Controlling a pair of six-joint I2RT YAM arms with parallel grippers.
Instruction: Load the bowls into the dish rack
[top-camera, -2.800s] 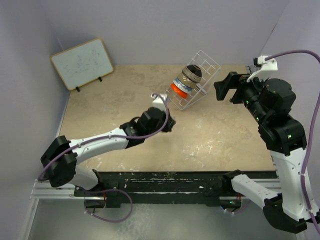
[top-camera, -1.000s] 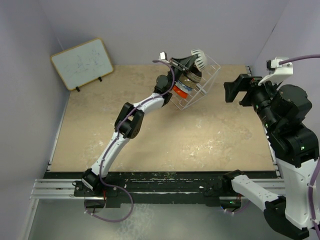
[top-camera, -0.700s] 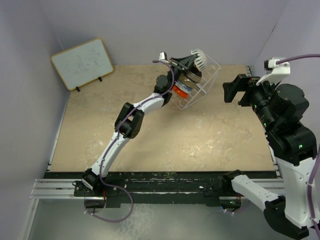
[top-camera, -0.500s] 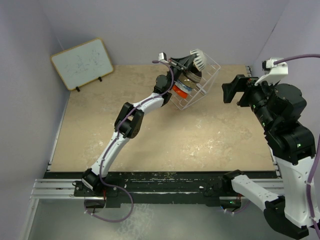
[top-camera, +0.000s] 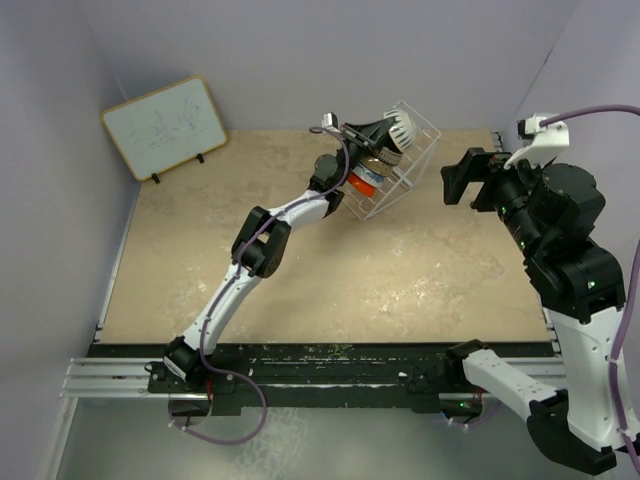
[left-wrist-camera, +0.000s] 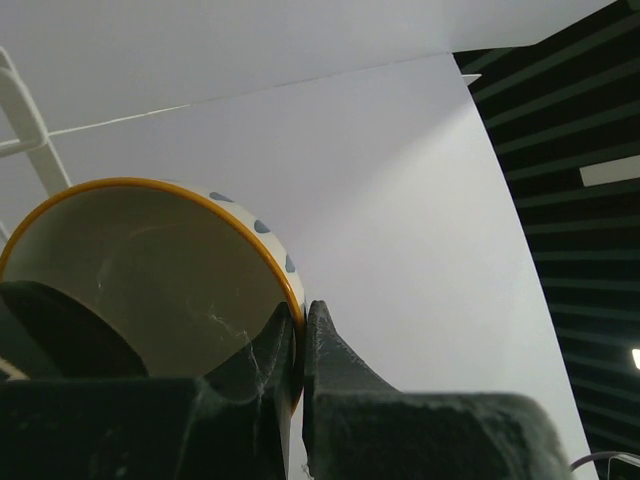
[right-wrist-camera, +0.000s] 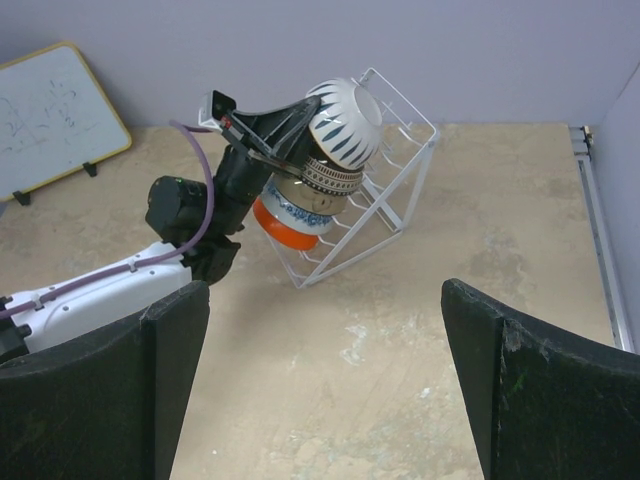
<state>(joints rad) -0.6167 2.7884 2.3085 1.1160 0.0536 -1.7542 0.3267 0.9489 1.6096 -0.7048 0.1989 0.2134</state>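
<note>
A robot lab's test cell is shown. A stone-patterned worktop (top-camera: 250, 270) is boxed in on three sides by plain lilac walls (top-camera: 300, 50). A left arm (top-camera: 262, 240) and a right arm (top-camera: 565, 250) are mounted at its near edge, where an aluminium rail (top-camera: 100, 382) is fixed. Purple cables (top-camera: 595, 107) are run along them. A whiteboard (top-camera: 165, 125) is propped in the far corner, and dark ceiling slats (left-wrist-camera: 560, 130) are seen overhead.

No legible word, brand or number in any view.

Wooden-framed white rectangular board (top-camera: 165, 125), propped at the far left corner of the tan mottled worktop (top-camera: 300, 260): faint dark scribbles on its face, too small and pale to read, from above or from the right wrist.

White round bowl with dark blue dabs (right-wrist-camera: 345, 122): painted pattern only, no lettering made out.
</note>
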